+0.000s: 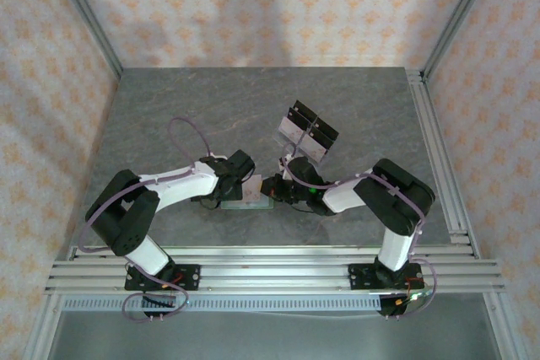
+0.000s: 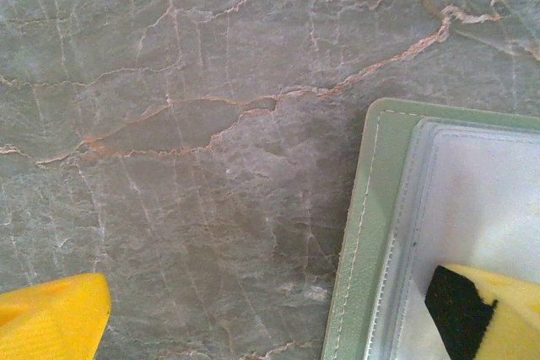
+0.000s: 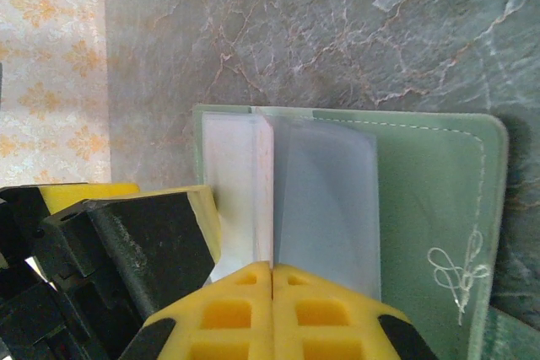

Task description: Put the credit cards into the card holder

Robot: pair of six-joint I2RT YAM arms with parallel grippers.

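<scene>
Right end effector (image 3: 272,271) pinches a credit card (image 3: 236,200) over the open card holder (image 3: 439,208).

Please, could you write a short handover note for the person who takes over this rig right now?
Left gripper: fingers wide open, empty, one above the card holder, lying open on the table.
Right gripper: fingers shut at the holder's fold; pinching a card or a clear sleeve, cannot tell.
Done: a white card seems to be inside.
Left: probably seat it fully.

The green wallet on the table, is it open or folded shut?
Open. The green wallet lies spread flat, inner side up, with its clear plastic sleeves showing.
</scene>
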